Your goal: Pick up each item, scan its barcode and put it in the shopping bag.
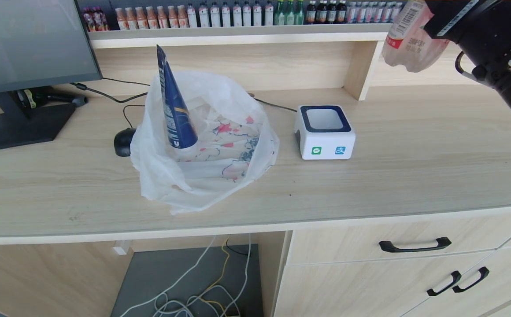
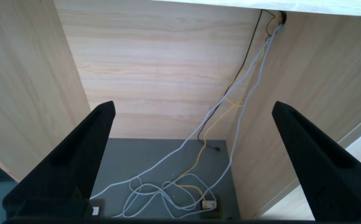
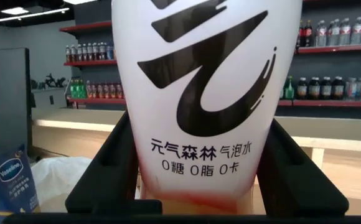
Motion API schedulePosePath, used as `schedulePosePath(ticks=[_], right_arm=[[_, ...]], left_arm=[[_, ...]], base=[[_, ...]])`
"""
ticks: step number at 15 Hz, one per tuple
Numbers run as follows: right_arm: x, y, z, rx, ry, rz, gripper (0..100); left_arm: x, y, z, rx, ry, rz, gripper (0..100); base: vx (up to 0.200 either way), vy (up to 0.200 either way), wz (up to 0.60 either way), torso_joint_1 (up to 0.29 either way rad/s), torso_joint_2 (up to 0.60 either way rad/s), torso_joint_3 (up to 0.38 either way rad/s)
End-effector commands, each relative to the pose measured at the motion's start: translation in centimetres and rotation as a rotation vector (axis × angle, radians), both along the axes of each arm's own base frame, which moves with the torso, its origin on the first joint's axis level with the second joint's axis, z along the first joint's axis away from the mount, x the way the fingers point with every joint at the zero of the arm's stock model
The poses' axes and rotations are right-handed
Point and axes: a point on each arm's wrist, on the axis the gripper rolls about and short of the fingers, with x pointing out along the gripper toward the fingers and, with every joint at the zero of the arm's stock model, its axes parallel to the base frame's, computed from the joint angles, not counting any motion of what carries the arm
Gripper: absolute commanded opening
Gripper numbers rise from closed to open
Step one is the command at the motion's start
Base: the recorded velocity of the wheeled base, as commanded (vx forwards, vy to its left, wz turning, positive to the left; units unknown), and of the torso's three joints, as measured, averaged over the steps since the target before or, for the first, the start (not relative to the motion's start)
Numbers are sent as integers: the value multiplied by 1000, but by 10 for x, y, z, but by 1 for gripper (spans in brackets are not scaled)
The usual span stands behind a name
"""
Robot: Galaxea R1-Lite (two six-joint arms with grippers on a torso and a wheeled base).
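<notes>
My right gripper (image 1: 431,26) is raised at the upper right of the head view, shut on a clear pinkish bottle (image 1: 409,39) with a white label and barcode; the bottle (image 3: 208,93) stands between the black fingers (image 3: 109,168) in the right wrist view. The white scanner box (image 1: 324,131) sits on the counter, below and left of the bottle. A white shopping bag (image 1: 202,141) lies open left of the scanner, with a dark blue tube (image 1: 174,103) standing in it, tip up. My left gripper (image 2: 193,168) hangs open below the counter, over loose cables.
A monitor (image 1: 26,44) on its stand and a black mouse (image 1: 124,141) occupy the counter's left. A wooden shelf (image 1: 238,35) with rows of bottles runs along the back. Drawers with black handles (image 1: 414,245) lie below at the right; cables (image 2: 187,186) lie under the counter.
</notes>
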Motion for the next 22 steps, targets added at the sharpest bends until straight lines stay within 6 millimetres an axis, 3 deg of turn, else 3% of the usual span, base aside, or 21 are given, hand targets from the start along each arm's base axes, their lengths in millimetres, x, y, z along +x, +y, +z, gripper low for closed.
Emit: schedulePosePath(ticks=[1,8,13,22], right_arm=[[-9,8,4,32,-5,29,0],[-12,6,-6,47,4,29,0],[-1,-2,-10,23,4,-29,0],[2,-1,-7,26,-10,-30,0]], left_arm=[[0,0,0,-2,1,1,100],[0,0,0,-2,3,1,100],[0,0,0,-2,0,1,100],[0,0,0,-2,0,1,100]], base=[[0,0,0,0,0,0],[0,0,0,0,0,0],[0,0,0,0,0,0],[0,200,0,1,3,5]])
